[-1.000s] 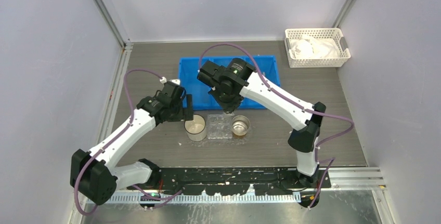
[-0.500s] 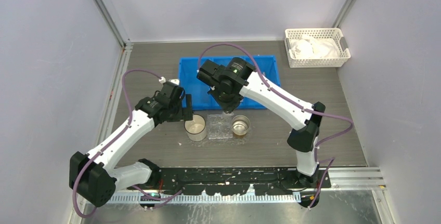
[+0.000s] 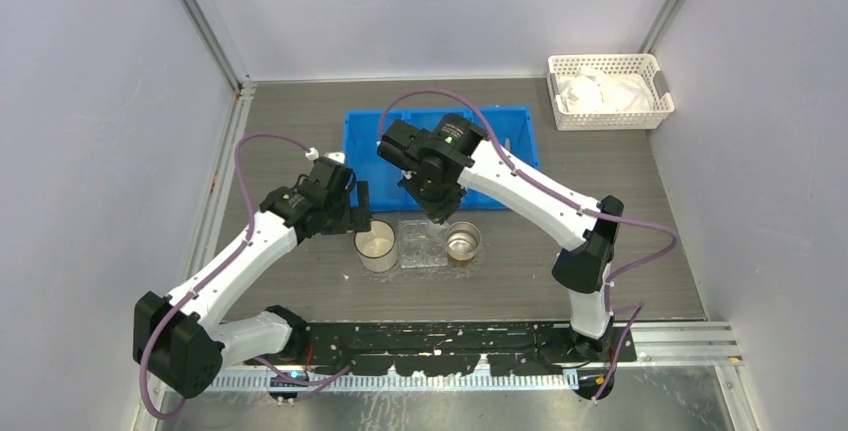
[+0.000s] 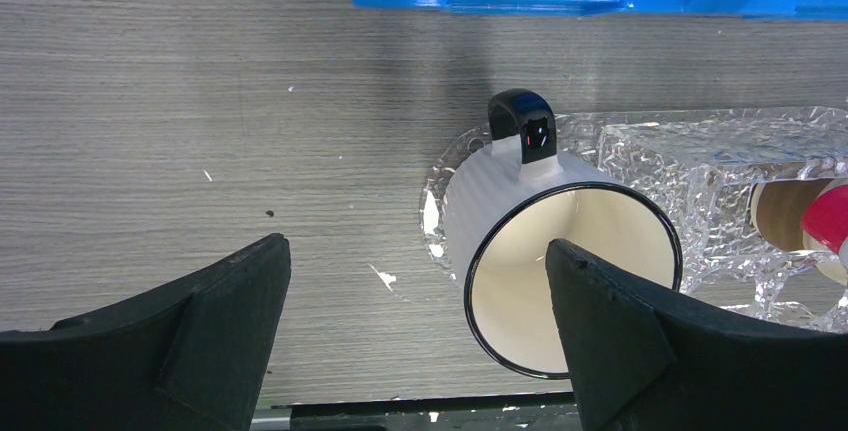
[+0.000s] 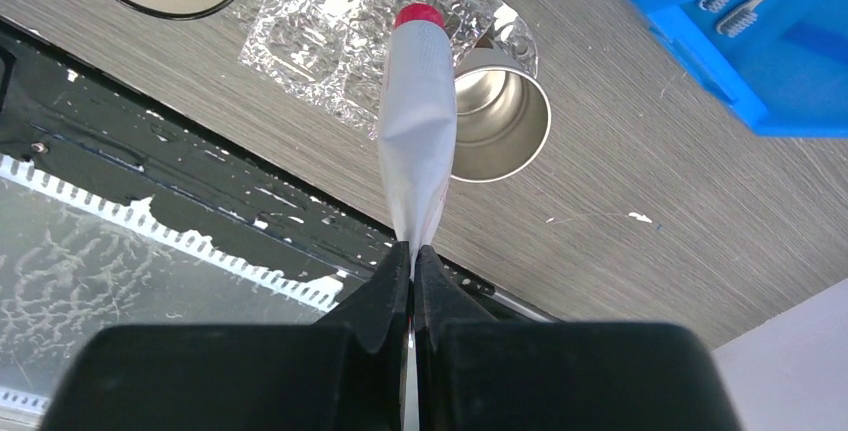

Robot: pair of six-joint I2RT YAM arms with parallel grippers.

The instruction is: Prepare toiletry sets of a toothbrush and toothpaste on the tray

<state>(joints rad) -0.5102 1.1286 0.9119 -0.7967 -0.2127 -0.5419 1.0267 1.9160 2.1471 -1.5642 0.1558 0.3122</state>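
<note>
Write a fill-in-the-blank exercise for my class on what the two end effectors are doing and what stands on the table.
1. The right end effector is shut on the crimped end of a toothpaste tube with a ____ cap.
2. The left end effector is ____, with the white mug in front of it.
3. The bin behind the clear tray is coloured ____.
4. The white basket stands at the table's far ____ corner.

Missing words: red; open; blue; right.
</note>
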